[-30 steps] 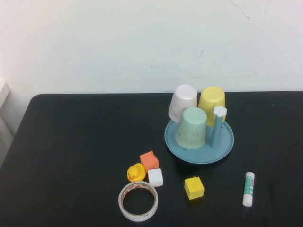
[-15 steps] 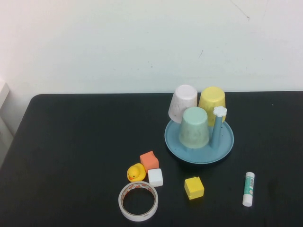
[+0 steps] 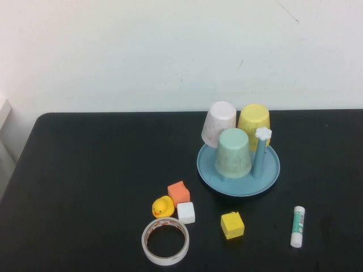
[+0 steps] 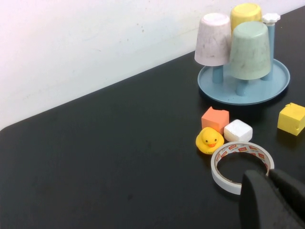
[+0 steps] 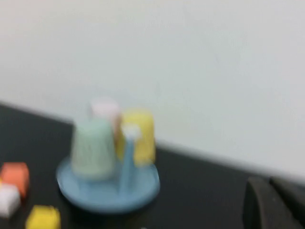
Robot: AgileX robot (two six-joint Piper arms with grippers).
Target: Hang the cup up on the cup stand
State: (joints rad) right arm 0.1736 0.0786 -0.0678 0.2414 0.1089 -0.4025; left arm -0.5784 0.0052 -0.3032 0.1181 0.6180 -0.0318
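The mint-green cup [image 3: 233, 153] hangs upside down on a post of the light-blue cup stand [image 3: 238, 179], next to a pinkish-white cup [image 3: 219, 123] and a yellow cup [image 3: 254, 121]. One bare post with a white flower cap [image 3: 262, 135] stands at the stand's right side. Neither arm shows in the high view. My left gripper [image 4: 269, 177] is shut and empty, hovering near the tape roll, well away from the stand [image 4: 276, 86] and the cup [image 4: 249, 50]. My right gripper [image 5: 268, 182] is shut and empty, off to one side of the stand [image 5: 108, 191] and the cup [image 5: 93, 148].
On the black table in front of the stand lie an orange block [image 3: 178, 192], a yellow rubber duck [image 3: 163, 207], a white block [image 3: 186, 212], a tape roll [image 3: 165, 241], a yellow block [image 3: 232, 224] and a glue stick [image 3: 298, 226]. A white wall rises behind.
The mint-green cup has swung slightly right on its post. Nothing else on the table has moved.
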